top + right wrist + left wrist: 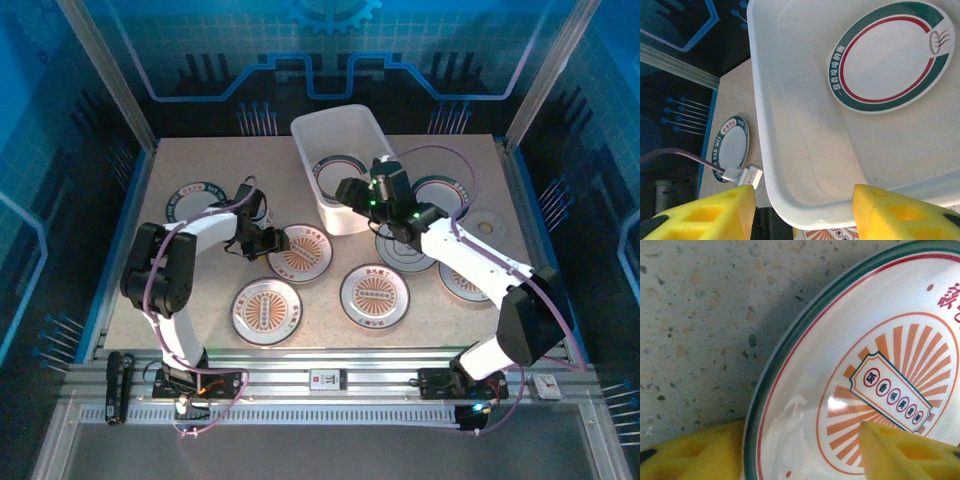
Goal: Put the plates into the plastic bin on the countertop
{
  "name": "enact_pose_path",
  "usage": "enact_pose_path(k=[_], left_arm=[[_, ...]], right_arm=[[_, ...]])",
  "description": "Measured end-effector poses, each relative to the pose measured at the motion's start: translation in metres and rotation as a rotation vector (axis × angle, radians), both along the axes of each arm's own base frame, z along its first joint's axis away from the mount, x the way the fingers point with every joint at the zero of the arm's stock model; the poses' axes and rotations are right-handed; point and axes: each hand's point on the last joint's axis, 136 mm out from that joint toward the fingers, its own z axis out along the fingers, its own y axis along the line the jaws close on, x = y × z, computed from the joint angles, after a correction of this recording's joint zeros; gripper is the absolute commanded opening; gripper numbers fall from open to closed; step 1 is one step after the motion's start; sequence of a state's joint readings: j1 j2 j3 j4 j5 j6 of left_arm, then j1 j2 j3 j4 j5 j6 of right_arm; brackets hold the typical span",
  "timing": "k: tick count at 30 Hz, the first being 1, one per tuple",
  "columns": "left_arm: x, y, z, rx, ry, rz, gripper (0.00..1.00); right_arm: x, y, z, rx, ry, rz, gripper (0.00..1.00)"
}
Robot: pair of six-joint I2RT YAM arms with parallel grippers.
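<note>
My left pincer (802,442) straddles the rim of the orange-centred plate (880,355), which lies flat on the tabletop (700,315). One finger sits outside the rim and the other over the plate. They do not clamp it yet. My right pincer (802,200) hangs open above the near end of the bin (805,150), with nothing between its fingers. One green-rimmed plate (890,55) lies inside the bin.

A: Where's the bin (340,125)?
B: Far middle of the counter (215,160), translucent white, upright, one green-rimmed plate (885,55) flat inside.
A: And the rest?
B: Flat on the counter: three orange-centred plates (305,258) (267,310) (373,295) near the middle, a dark-rimmed plate (195,200) far left, more plates (395,258) right.
</note>
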State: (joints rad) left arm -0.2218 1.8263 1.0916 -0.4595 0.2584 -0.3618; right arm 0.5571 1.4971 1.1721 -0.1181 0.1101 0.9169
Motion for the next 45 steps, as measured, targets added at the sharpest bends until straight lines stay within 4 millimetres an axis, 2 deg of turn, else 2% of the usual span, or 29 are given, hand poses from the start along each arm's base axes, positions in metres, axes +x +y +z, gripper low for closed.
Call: enact_pose_path(k=[12, 20, 25, 33, 37, 45], left_arm=[[0.003, 0.0, -0.004, 0.004, -0.007, 0.0, 0.3], [0.005, -0.001, -0.002, 0.006, -0.027, -0.002, 0.15], [0.004, -0.001, 0.015, -0.005, -0.076, -0.003, 0.11], [0.006, 0.004, 0.051, 0.007, -0.188, 0.015, 0.06], [0.007, 0.009, 0.067, 0.022, -0.238, 0.027, 0.04], [0.008, 0.018, 0.084, 0.025, -0.275, 0.054, 0.01]], right_arm=[[0.004, 0.001, 0.008, 0.024, -0.026, -0.01, 0.51], [0.002, 0.0, 0.0, 0.026, -0.01, -0.016, 0.5], [-0.004, -0.005, -0.006, 0.022, 0.002, -0.027, 0.5], [-0.016, -0.013, 0.013, 0.048, -0.039, -0.031, 0.5], [-0.023, -0.017, 0.016, 0.052, -0.048, -0.031, 0.49], [-0.029, -0.016, 0.02, 0.059, -0.057, -0.02, 0.49]])
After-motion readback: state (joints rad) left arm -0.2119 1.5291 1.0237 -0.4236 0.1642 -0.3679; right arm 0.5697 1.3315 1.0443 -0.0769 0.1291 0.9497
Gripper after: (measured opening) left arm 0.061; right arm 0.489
